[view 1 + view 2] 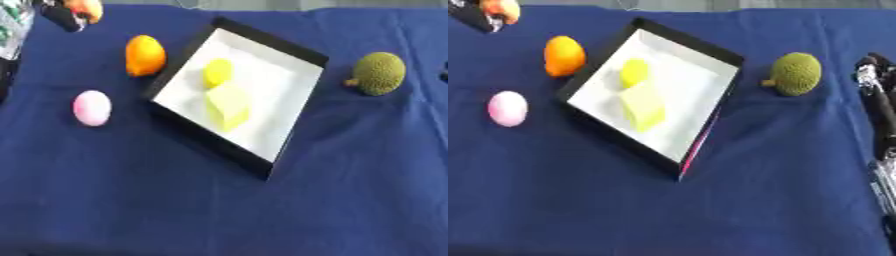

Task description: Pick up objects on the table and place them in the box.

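A black-walled box with a white floor lies askew in the middle of the blue cloth. Inside it are a round yellow thing and a pale yellow block. Left of the box stands an orange fruit, and a pink egg-shaped thing lies further left and nearer. A bumpy green fruit sits to the right of the box. My left hand is a dark shape in the far left corner, shut on a small orange thing. My right hand shows at the right edge, beside the green fruit and apart from it.
My right arm runs along the right edge of the right eye view. Blue cloth covers the table, and its near half holds no objects. Something patterned shows at the far left edge.
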